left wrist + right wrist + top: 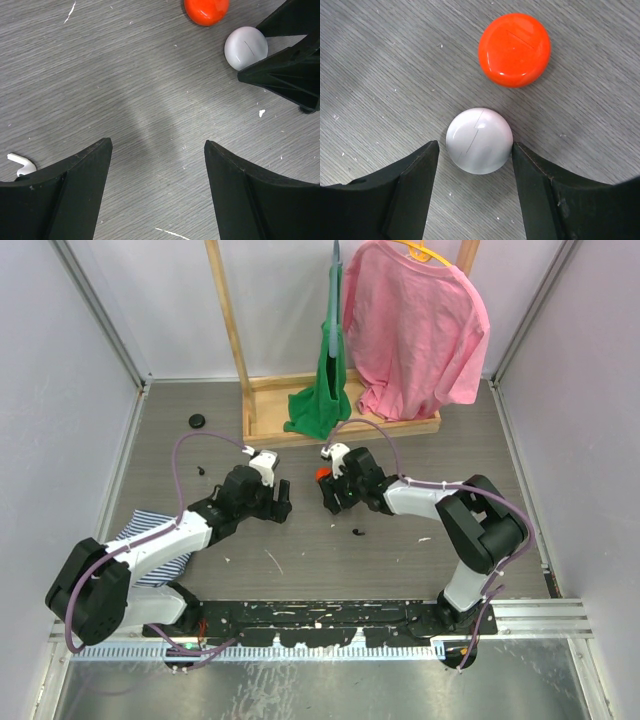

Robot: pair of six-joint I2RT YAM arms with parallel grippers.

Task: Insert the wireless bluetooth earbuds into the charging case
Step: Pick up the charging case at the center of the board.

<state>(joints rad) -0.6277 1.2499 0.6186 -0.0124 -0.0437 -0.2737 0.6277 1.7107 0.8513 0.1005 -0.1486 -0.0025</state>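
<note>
The white round charging case (479,140) lies shut on the grey table, with an orange round case (515,49) just beyond it. My right gripper (475,146) straddles the white case: its right finger touches the case's side and a thin gap shows at the left finger. The left wrist view also shows the white case (245,47), the orange case (206,10), and the right gripper's fingers (285,75) beside them. My left gripper (157,144) is open over bare table. A white earbud (20,165) lies just outside its left finger.
A wooden rack (345,425) stands at the back with a pink shirt (420,325) and a green cloth (322,400). A striped cloth (150,540) lies under the left arm. A black disc (197,421) and a small dark piece (358,532) lie on the table.
</note>
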